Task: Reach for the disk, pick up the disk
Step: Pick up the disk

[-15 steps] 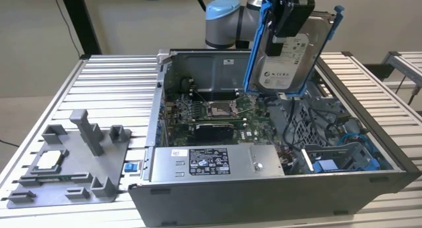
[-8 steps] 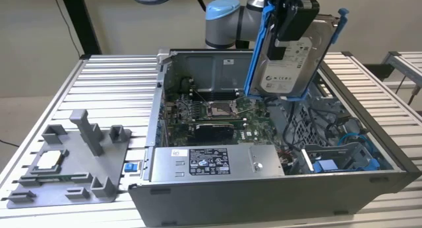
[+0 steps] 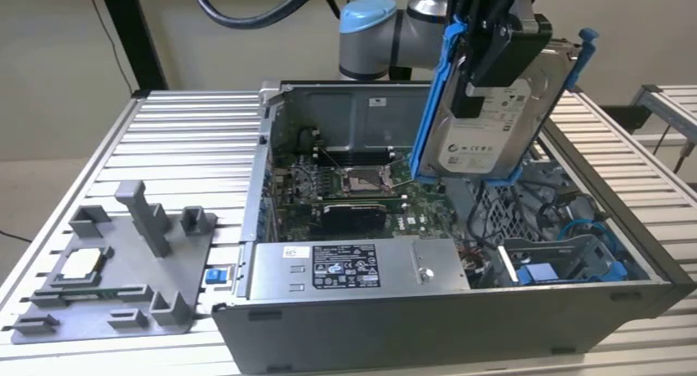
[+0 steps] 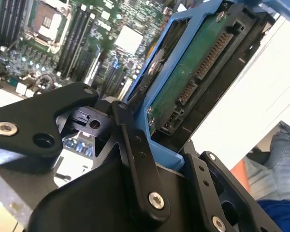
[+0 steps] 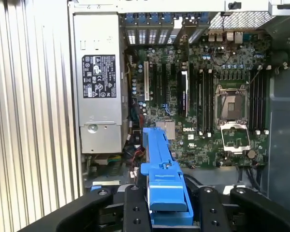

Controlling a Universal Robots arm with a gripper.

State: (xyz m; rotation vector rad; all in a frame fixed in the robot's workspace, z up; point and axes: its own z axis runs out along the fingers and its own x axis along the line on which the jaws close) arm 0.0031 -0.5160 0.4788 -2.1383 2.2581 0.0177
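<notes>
Open case (image 3: 360, 331) on the slatted table (image 3: 175, 139) holds the motherboard (image 5: 203, 96), the power supply (image 5: 99, 96) along one wall, cables and a blue bracket (image 3: 539, 276) in the drive bay. The disk (image 3: 495, 119) hangs above the case, clear of it, long axis near vertical and slightly tilted, label toward the exterior camera, connector end (image 4: 198, 72) away from the gripper (image 3: 490, 62). Jaws clamped on the disk's flat faces. Grey fixture (image 3: 126, 270) sits on the table at the exterior view's left.
</notes>
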